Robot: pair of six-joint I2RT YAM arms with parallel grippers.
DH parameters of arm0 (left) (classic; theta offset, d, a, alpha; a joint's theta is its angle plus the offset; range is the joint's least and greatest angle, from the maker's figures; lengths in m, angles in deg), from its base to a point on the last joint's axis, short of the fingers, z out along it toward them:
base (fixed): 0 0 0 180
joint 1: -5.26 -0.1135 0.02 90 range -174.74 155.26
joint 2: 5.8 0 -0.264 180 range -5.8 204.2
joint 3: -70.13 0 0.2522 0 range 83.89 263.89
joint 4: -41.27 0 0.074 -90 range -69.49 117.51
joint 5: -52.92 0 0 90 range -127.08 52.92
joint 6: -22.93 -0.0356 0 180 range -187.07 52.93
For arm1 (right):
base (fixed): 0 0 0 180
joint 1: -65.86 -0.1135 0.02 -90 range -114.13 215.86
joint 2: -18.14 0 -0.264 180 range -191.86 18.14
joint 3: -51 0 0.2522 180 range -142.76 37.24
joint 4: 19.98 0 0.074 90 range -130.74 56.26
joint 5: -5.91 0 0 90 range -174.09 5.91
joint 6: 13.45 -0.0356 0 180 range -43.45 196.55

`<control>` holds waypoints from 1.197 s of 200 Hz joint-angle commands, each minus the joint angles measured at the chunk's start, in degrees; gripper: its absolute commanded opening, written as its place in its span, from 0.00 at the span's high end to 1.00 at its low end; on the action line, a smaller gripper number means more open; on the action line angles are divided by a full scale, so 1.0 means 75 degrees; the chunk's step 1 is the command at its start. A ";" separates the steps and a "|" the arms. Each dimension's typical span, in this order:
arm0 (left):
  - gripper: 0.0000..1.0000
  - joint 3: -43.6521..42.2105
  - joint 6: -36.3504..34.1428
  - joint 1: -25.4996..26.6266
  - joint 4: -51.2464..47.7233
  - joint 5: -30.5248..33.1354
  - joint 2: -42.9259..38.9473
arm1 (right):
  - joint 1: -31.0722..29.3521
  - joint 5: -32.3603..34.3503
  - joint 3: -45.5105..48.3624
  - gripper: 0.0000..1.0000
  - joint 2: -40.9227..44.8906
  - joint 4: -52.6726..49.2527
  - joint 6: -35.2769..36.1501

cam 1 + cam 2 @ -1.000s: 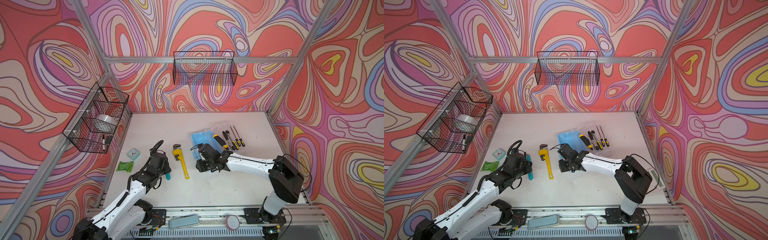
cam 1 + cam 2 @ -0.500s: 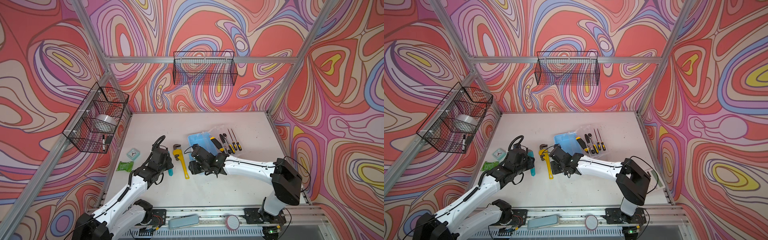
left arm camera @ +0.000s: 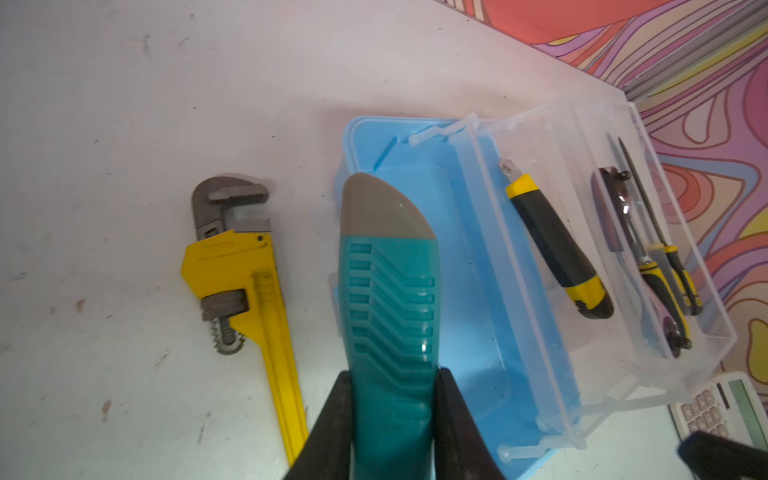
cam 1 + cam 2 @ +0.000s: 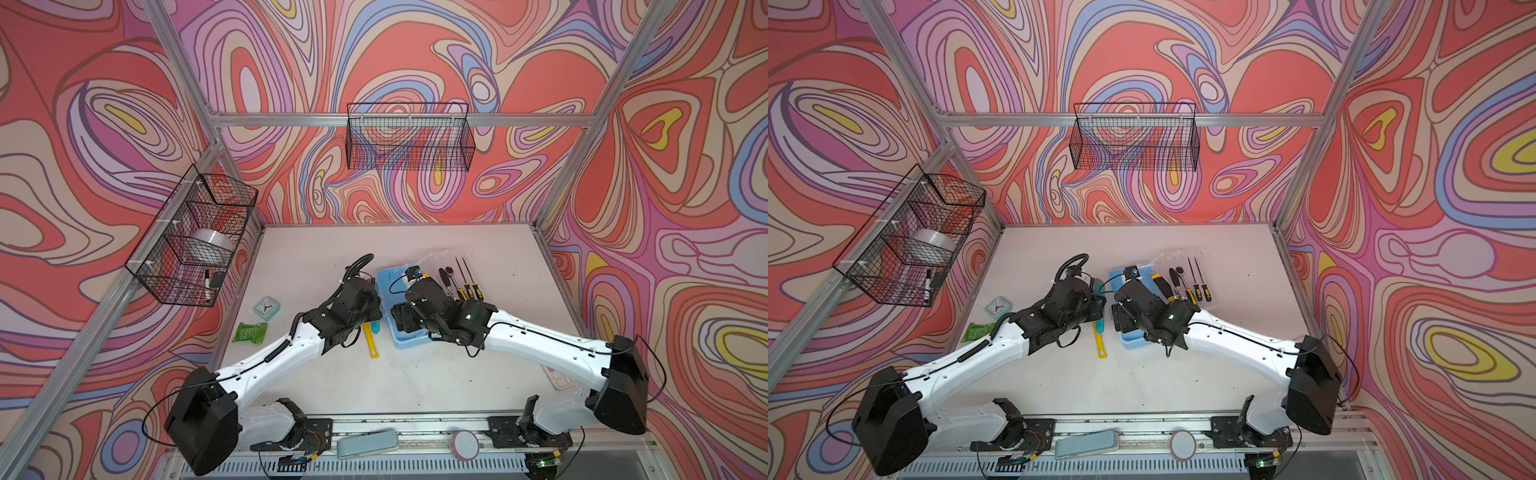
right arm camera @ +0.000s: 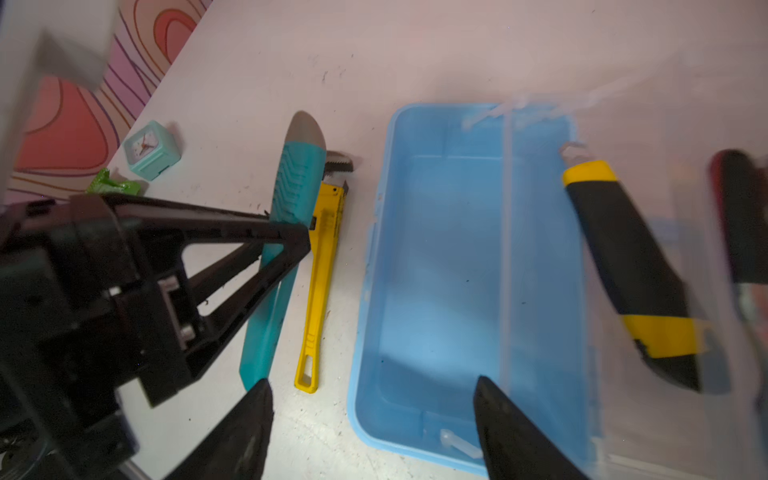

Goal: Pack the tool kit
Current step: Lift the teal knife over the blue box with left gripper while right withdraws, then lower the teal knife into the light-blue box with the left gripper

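Gripped teal plastic-handled tool [image 3: 390, 316] in left end effector [image 3: 392, 399], poised over open light blue box [image 5: 457, 291] for packing; right end effector [image 5: 372, 415] spread, empty.

Table [image 4: 478, 365] bears tool kit [image 4: 409, 338], wrench [image 3: 245, 286].

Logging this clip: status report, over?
Left gripper shut on teal tool; right gripper open, empty. Tool kit open, blue tray bare. Yellow wrench beside it, outside.
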 commanded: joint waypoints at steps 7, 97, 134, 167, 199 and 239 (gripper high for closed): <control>0.86 0.0941 0.0183 0.0403 0.0604 0.0213 0.0820 | 0.0805 0.0348 0.0580 0.21 0.1008 -0.0220 0.0453; 0.85 0.2240 0.1282 0.0648 0.1415 -0.0217 0.2669 | 0.2868 -0.0109 0.1645 0.20 0.2409 -0.0164 0.1060; 0.85 0.2516 0.1718 0.0824 0.1720 -0.0357 0.3251 | 0.3403 -0.0435 0.2035 0.20 0.2552 0.0035 0.1071; 0.85 0.2668 0.1982 0.0882 0.1825 -0.0367 0.3590 | 0.3508 -0.0495 0.2210 0.20 0.2584 0.0083 0.1094; 0.84 0.2810 0.2176 0.0884 0.1793 -0.0350 0.3811 | 0.3564 -0.0523 0.2313 0.20 0.2646 0.0130 0.1084; 0.73 0.2697 0.2446 0.0882 0.1795 -0.0215 0.3894 | 0.3603 -0.0563 0.2386 0.20 0.2679 0.0132 0.1071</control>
